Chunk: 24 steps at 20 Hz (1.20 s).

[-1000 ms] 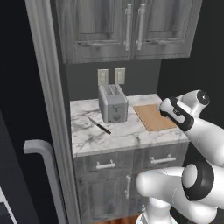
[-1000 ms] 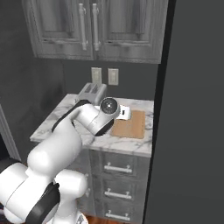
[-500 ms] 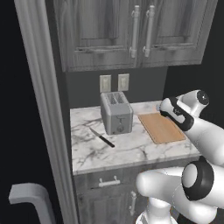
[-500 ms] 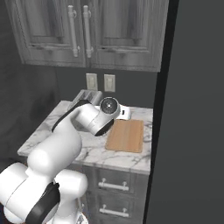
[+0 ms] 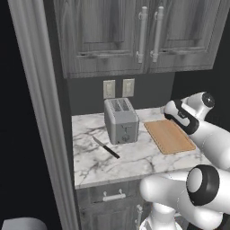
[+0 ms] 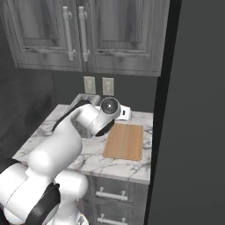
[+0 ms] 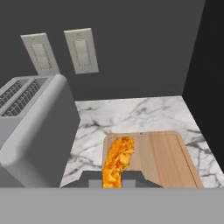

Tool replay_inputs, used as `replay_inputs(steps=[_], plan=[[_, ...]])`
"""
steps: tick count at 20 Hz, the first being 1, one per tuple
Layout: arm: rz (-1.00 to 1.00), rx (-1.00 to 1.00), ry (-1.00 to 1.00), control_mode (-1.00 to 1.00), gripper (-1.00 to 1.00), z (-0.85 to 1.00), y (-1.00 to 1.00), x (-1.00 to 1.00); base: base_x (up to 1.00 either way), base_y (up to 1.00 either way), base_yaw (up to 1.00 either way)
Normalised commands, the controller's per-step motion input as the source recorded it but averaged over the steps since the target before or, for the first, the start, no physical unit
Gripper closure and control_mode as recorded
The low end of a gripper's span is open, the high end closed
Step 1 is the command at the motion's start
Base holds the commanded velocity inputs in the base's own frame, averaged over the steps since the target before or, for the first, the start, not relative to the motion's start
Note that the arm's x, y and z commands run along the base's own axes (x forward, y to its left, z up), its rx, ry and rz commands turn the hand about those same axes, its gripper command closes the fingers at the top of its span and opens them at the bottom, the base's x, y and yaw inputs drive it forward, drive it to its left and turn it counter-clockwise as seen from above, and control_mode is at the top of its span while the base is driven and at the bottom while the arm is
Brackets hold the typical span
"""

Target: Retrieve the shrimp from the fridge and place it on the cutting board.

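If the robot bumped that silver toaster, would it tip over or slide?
Probably neither easily. The toaster is a boxy metal block sitting flat on the marble counter, so it looks fairly heavy and steady. It is deeper than it is tall, but a push near the top might rock it. The smooth marble could let it slide a little.

— What sits on the counter [image 5: 134, 161]?
— A toaster [image 5: 120, 120] at left, a cutting board [image 5: 169, 136] to its right, a knife [image 5: 106, 147] in front of the toaster, wall outlets [image 5: 118, 88] behind.
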Motion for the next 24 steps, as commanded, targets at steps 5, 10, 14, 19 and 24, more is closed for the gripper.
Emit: replay_inputs(steps=[5, 10, 14, 19, 24], plan=[[0.00, 0.00, 0.00, 1.00, 1.00, 0.00, 0.00, 0.00, 0.53, -0.10, 0.00], [0.00, 0.00, 0.01, -1.00, 1.00, 0.00, 0.00, 0.02, 0.26, -0.03, 0.00], [0.00, 0.00, 0.11, -1.00, 1.00, 0.00, 0.00, 0.08, 0.00, 0.00, 0.00], [0.00, 0.00, 0.16, -1.00, 1.00, -0.04, -0.03, 0.19, 0.00, 0.00, 0.00], [0.00, 0.00, 0.06, -1.00, 1.00, -0.22, -0.15, 0.23, 0.00, 0.00, 0.00]])
